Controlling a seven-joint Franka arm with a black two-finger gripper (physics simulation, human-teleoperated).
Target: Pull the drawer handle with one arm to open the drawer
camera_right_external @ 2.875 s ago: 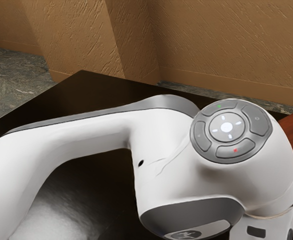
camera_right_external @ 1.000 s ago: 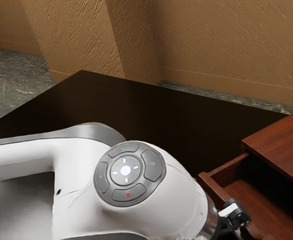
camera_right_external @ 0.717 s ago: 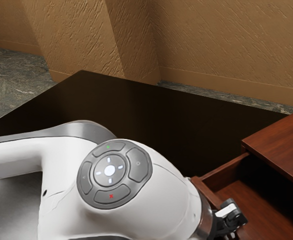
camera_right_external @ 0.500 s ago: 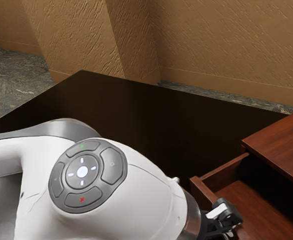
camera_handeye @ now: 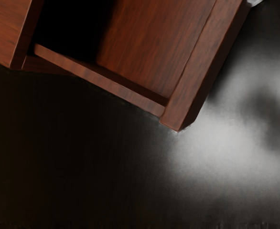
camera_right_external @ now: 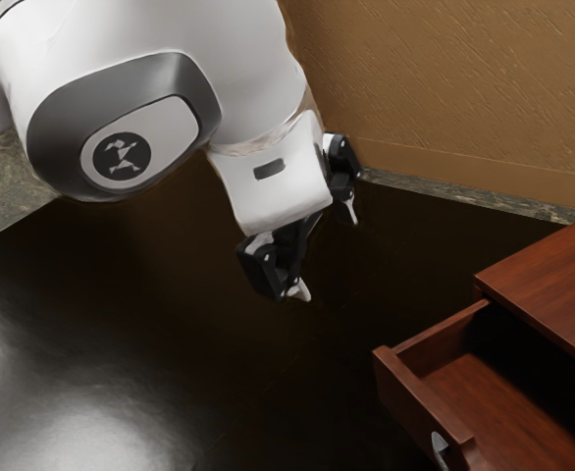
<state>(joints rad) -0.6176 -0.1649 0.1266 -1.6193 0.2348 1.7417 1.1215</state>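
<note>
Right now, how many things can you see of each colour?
Red-brown: 2, the red-brown wooden cabinet and its pulled-out wooden drawer.
Black: 2, the glossy black table and the black two-finger gripper, open.
White: 1, the white robot arm.
Total: 5.

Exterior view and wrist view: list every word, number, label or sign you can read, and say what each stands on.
No words or numbers can be read.
One sign without letters: a white figure emblem on a black disc, on the arm.
The drawer and table bear no marks.
</note>
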